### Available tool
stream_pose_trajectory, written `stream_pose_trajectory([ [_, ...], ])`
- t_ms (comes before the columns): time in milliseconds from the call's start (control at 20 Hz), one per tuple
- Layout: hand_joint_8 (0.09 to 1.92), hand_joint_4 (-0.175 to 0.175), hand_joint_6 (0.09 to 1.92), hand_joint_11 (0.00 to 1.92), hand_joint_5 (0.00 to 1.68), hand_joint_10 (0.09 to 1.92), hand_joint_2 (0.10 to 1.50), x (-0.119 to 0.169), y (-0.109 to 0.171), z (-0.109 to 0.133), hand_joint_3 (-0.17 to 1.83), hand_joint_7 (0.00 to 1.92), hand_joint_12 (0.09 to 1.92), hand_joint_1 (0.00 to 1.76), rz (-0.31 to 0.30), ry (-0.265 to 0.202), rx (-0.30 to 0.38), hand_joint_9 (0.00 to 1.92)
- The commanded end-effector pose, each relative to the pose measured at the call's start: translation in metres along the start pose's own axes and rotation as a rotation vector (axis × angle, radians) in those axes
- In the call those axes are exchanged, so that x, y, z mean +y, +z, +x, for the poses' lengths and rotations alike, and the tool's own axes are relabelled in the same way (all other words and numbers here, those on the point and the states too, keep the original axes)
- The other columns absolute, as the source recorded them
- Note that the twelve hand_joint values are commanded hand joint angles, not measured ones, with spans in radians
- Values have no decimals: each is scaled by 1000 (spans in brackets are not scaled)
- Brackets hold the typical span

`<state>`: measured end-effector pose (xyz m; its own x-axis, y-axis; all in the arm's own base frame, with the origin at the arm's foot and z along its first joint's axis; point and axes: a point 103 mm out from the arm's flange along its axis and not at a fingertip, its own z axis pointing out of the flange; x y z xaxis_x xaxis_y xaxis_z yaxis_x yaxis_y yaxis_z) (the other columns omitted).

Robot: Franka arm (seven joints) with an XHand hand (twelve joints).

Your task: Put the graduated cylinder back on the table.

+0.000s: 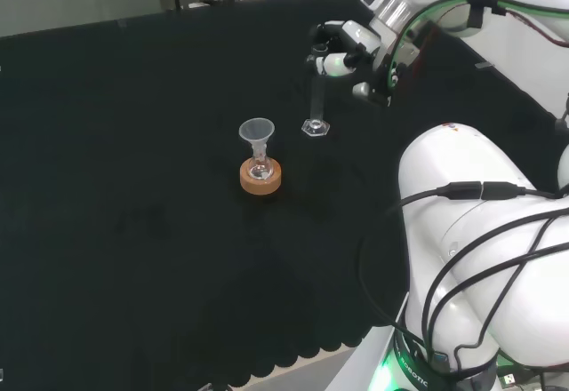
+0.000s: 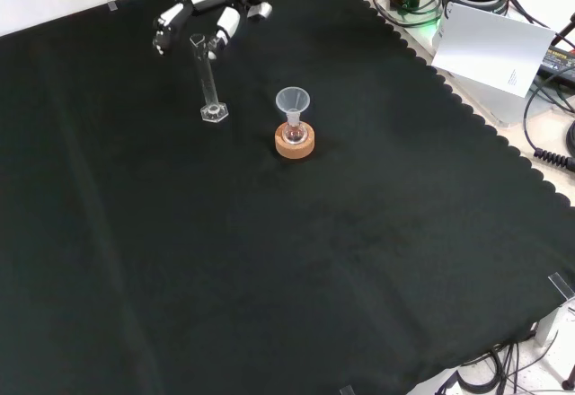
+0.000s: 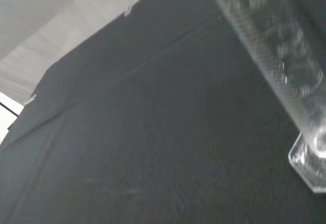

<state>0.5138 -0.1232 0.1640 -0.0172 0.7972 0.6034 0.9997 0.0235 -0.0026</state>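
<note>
The clear graduated cylinder (image 2: 208, 76) stands upright on the black cloth on its hexagonal foot (image 1: 315, 127). The black and white hand (image 2: 202, 4) hovers at the cylinder's top. Its fingers (image 2: 225, 25) and thumb are spread to either side of the rim, with a clear gap on the left side only in the front view. In the head view the hand (image 1: 342, 49) sits just right of the cylinder's top. The wrist view shows the cylinder (image 3: 277, 56) close up, running down to its foot on the cloth.
A small glass flask with a clear funnel (image 2: 292, 101) in its neck sits on a cork ring (image 2: 295, 142), a short way from the cylinder. The arm's white links (image 1: 480, 231) stand at the head view's right. Cables and a white sheet (image 2: 494, 45) lie beyond the cloth's scalloped edge.
</note>
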Motion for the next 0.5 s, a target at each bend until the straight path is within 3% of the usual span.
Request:
stream_pose_trajectory([
  [50,693,-79,89,137,258,87,968,-16,-47,21,-175,144,1388,836,-36,-23,-75,580],
  [150,693,-78,87,122,255,87,964,-23,-62,30,-175,136,1390,830,-50,-33,-106,573],
  [300,691,-78,87,108,254,87,963,-32,-82,48,-175,125,1395,823,-44,-77,-232,569],
  [500,691,-76,87,104,254,87,963,-49,-108,72,-175,118,1406,816,-31,-90,-347,567],
])
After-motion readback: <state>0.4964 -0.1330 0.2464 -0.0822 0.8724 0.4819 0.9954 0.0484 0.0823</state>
